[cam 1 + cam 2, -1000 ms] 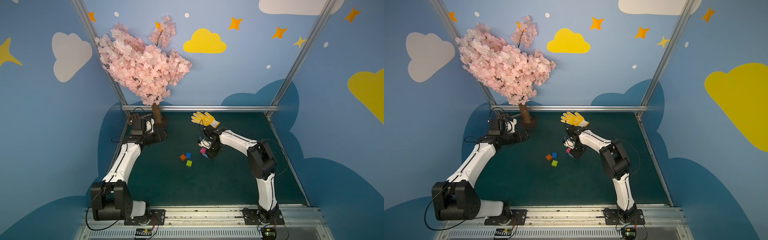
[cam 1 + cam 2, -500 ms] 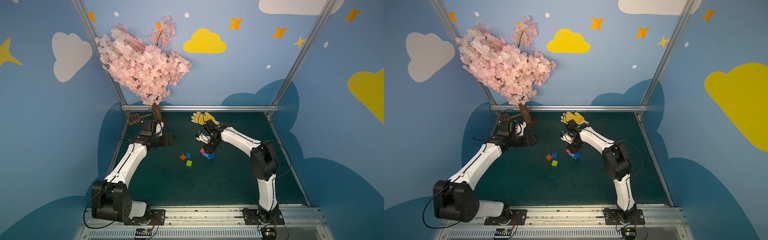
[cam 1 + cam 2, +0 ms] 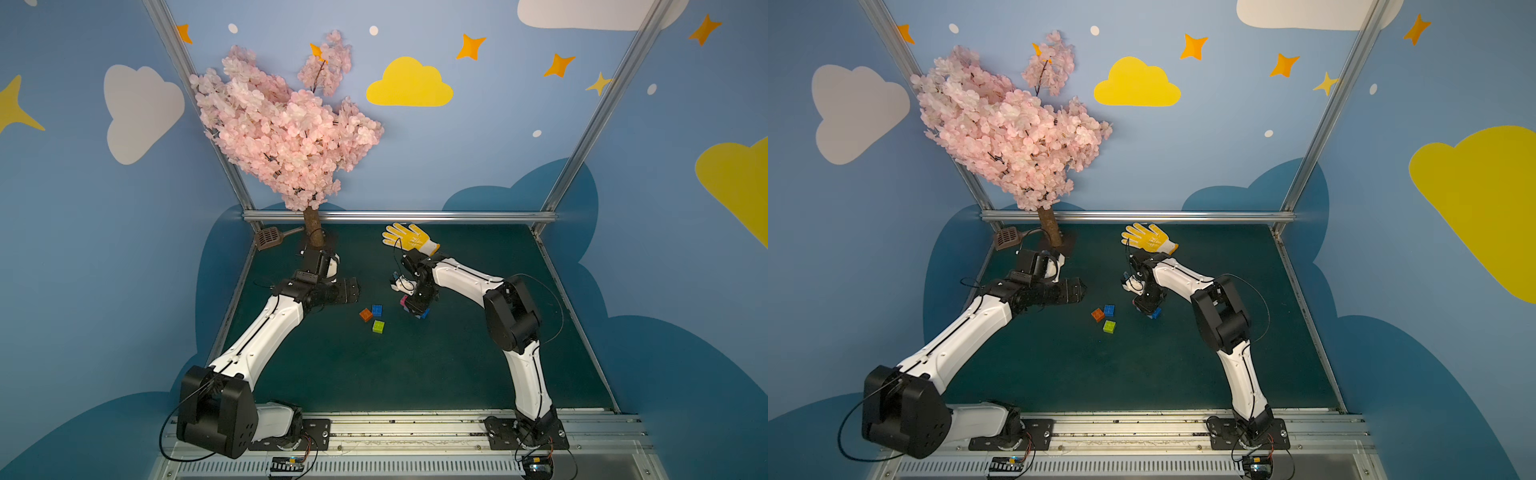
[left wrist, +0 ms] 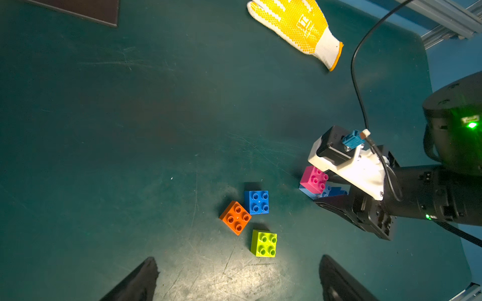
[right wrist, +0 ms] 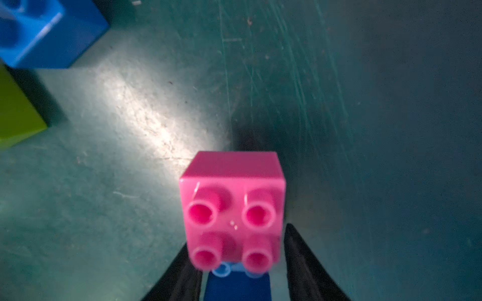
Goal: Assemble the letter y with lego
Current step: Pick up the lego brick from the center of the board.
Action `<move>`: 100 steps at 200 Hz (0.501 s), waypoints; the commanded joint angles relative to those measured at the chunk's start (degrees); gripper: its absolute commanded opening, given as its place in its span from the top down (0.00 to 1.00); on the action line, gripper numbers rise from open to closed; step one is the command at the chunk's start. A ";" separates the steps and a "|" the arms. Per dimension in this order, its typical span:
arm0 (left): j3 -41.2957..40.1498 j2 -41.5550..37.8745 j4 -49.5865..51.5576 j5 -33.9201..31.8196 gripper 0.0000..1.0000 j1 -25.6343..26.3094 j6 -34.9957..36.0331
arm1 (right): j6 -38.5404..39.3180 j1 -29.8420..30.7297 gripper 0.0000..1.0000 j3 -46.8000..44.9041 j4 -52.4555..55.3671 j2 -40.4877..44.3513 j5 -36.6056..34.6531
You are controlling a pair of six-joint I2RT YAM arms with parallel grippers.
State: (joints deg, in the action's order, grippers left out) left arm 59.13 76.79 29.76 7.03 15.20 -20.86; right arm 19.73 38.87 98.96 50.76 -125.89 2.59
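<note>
Three loose lego bricks lie mid-mat: orange (image 3: pixel 365 314), dark blue (image 3: pixel 377 310) and lime green (image 3: pixel 378 326). My left gripper (image 4: pixel 237 260) hovers just left of them with its jaws wide apart and nothing between them; the orange brick is the nearest. My right gripper (image 3: pixel 415 305) is shut on a small assembly to their right: a pink brick (image 5: pixel 232 208) on a light blue bar (image 4: pixel 310 194), with a dark blue brick (image 5: pixel 237 286) behind it. Black fingers (image 5: pixel 300 255) flank this assembly low over the mat. No finished letter y shows.
A yellow glove (image 3: pixel 409 239) lies at the back, behind the right wrist. A pink blossom tree (image 3: pixel 282 133) rises from the back left corner, with a brown scoop (image 3: pixel 268 237) beside its trunk. An aluminium rail (image 3: pixel 399 216) borders the green mat (image 3: pixel 415 374).
My left arm has swung from beside the tree trunk toward the loose bricks, still open. The right wrist has shifted back a little; the pink and blue assembly stays about where it was.
</note>
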 commanded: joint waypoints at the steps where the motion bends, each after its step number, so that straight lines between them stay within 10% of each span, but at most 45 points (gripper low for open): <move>1: -0.87 1.29 -1.20 -1.58 0.04 1.19 -1.28 | -0.13 0.47 0.51 1.93 0.30 -1.35 -0.47; 50: -1.56 4.16 -2.37 -2.82 0.05 3.94 -2.25 | -0.48 1.10 0.55 3.36 1.09 -3.03 -1.09; 100: -2.64 6.20 -3.86 -4.29 0.05 7.37 -3.16 | -1.11 1.29 0.85 3.48 0.83 -2.90 -1.27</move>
State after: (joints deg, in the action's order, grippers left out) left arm 57.30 81.97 27.14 3.90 21.23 -23.16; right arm 19.14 39.86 101.58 50.92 -128.14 1.43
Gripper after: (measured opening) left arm 0.949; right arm 0.348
